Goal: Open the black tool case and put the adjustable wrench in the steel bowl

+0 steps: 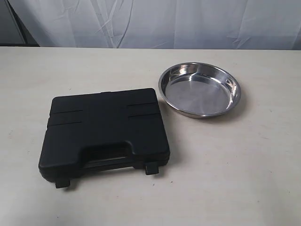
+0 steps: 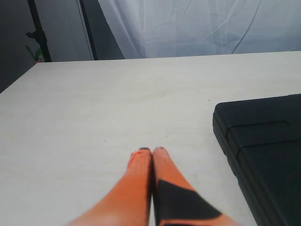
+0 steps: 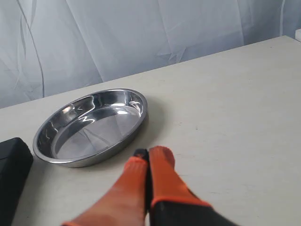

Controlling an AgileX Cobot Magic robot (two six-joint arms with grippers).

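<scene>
Status at inspection: opening step not yet begun. Flat rectangular matte black plastic tool case (image 1: 103, 127) lies closed, lid on top, on the pale desk (image 1: 244, 188). Its moulded handle (image 1: 106, 151) and two clip latches (image 1: 151, 168) run along the 6 o'clock edge in the exterior view. Shallow round shiny steel bowl (image 1: 200, 89) stands empty at about 2 o'clock from the case, just beside its corner but apart. The adjustable wrench is not visible in any view and is judged to be inside the closed case.

Left hand (image 2: 151, 151): orange fingers pressed together, nothing between them, held above bare desk with a corner of the case near. Right hand (image 3: 148, 153): likewise fully closed and empty, near the bowl's rim, not touching it. Neither hand appears in the exterior view.

Recommendation: both latches should be released before any lift; whether they are engaged cannot be told from these views. A closed fingertip pushed under each tab looks adequate. The lid is then best raised from the 6 o'clock edge, swinging toward 12 o'clock. The other hand should press the base flat meanwhile, since a light plastic case is likely to slide or tip. Risk: a lid thrown back hard could strike the bowl or spill the tools.
</scene>
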